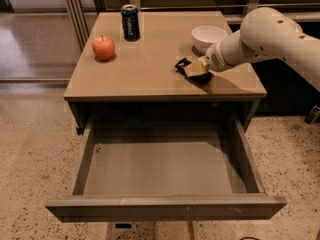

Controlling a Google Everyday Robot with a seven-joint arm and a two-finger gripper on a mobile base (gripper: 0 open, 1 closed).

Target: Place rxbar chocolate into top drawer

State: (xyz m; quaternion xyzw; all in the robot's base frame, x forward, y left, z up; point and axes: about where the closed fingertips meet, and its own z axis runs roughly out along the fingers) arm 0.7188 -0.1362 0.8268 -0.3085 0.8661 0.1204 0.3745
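The rxbar chocolate (182, 64), a small flat bar in a black wrapper, lies on the right part of the tan table top (150, 59), just in front of the white bowl. My gripper (196, 69) comes in from the right on the white arm and is shut on the bar's middle, low at the table surface. The bar's left end sticks out past the gripper. The top drawer (165, 206) is pulled wide open below the table's front edge, and its grey inside is bare.
A white bowl (208, 35) stands just behind the gripper. A dark blue soda can (130, 22) stands at the back of the table and a red apple (103, 47) on the left. The speckled floor surrounds the table, with a dark shelf unit behind.
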